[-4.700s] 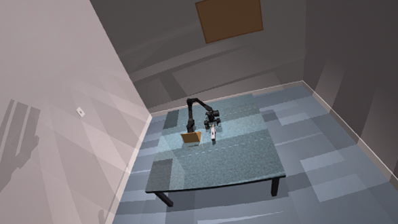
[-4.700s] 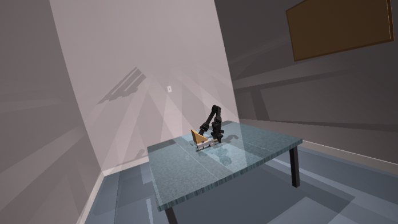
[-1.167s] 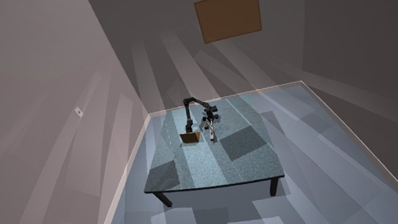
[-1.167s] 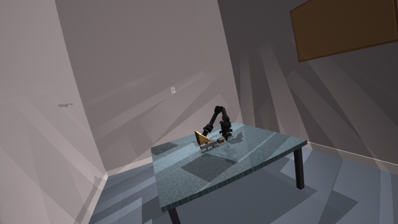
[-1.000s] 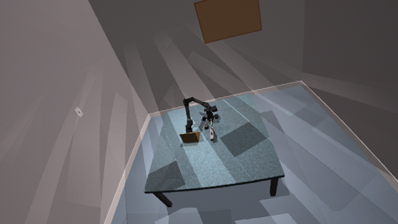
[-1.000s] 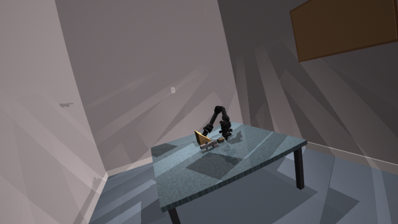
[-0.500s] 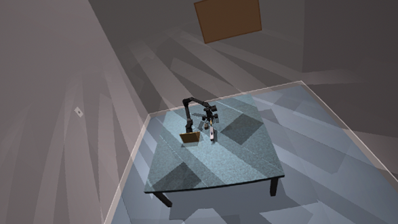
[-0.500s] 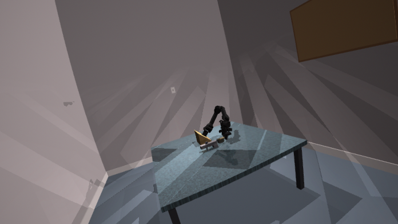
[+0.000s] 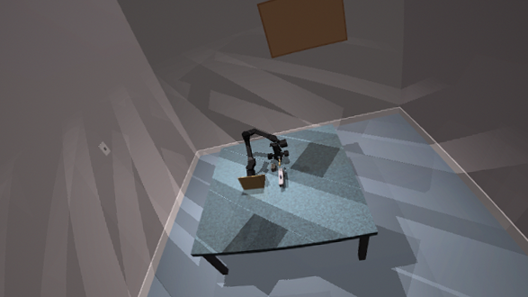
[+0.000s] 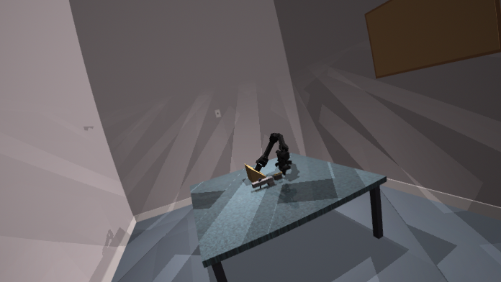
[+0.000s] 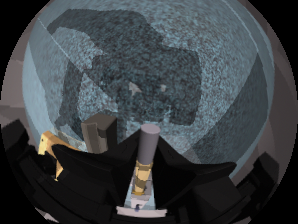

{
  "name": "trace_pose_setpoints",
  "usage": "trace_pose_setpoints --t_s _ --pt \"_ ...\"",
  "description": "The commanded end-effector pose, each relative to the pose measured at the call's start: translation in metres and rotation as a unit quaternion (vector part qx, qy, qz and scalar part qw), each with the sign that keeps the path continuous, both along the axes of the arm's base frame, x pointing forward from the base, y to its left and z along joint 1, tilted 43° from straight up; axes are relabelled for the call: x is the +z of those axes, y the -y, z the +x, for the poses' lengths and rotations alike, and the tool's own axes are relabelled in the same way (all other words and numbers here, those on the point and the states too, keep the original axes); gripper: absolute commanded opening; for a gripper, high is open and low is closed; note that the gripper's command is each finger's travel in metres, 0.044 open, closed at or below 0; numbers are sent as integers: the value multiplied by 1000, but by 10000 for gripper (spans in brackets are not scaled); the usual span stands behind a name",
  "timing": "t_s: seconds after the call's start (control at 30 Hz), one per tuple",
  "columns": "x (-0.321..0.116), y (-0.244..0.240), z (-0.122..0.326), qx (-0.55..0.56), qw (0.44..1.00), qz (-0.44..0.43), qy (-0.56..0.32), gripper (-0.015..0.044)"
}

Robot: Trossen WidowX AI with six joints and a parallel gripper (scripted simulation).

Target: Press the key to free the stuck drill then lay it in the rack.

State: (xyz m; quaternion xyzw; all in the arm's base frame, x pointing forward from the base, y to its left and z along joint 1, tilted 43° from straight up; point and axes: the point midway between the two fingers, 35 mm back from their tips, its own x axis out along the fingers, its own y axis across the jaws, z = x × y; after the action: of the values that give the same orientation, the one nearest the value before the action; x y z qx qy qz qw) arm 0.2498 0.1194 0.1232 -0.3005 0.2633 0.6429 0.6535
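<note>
End effector closed, drill between its fingers

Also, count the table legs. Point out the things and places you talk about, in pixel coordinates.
3, as the top view lies: left front leg [image 9: 216, 264], right front leg [image 9: 363, 247] [image 10: 219, 272], right rear leg [image 10: 376, 214]. Another may be hidden.

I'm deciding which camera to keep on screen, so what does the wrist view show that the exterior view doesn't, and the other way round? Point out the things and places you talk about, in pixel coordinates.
Only the wrist view: the round end face of the grey and brass-coloured drill [image 11: 149, 142] between the gripper's fingers.

Only the exterior view: the brown wall board [image 10: 432, 39], the wall socket [image 10: 217, 113], the table legs [image 10: 376, 212] and the arm's upper links [image 10: 275, 137].

Both: the speckled blue table [image 10: 230, 230] [image 11: 225, 55] and the gripper [image 10: 284, 172] [image 11: 147, 133].
</note>
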Motion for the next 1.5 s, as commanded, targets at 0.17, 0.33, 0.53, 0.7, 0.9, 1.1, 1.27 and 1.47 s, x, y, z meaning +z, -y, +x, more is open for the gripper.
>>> trace_pose_setpoints --t_s 0.17,0.33,0.53,0.7,0.9,1.1,1.27,1.47 --pt "3 4 0 0 1000 0 3 0" --pt "4 6 0 0 1000 -1 3 0" --pt "6 8 0 0 1000 -1 3 0" --pt "7 10 0 0 1000 -1 3 0" --pt "8 12 0 0 1000 -1 3 0" --pt "9 14 0 0 1000 -1 3 0" --pt "10 15 0 0 1000 -1 3 0" --pt "11 17 1 0 1000 -1 3 0"
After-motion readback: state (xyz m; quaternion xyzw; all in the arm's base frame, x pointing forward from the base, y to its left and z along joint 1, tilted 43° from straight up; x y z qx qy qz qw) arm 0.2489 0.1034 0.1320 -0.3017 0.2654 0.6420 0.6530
